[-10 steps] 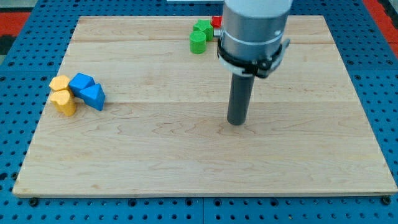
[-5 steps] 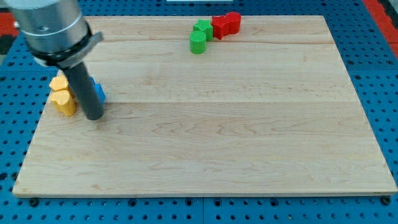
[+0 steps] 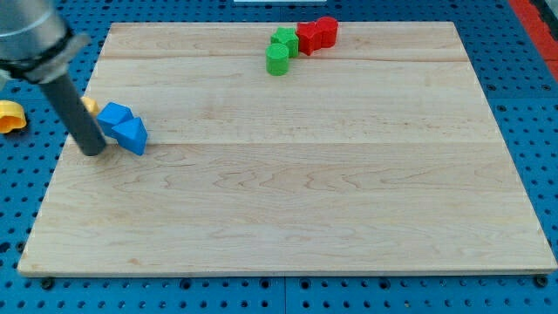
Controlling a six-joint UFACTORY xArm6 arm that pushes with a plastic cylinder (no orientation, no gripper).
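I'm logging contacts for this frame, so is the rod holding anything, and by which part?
Nothing is held. My tip rests on the board just left of the two blue blocks, with a yellow block partly hidden behind the rod.

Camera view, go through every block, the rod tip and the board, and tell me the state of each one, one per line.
My tip: down on the board, just left of the blue blocks.
Blue blocks: two, side by side on the board.
Yellow block: mostly hidden behind the rod.
Other yellow block: off the board, at the view's left edge.
Green blocks: two, touching, near the top edge.
Red blocks: two, against the green ones.
Board: lying flat.
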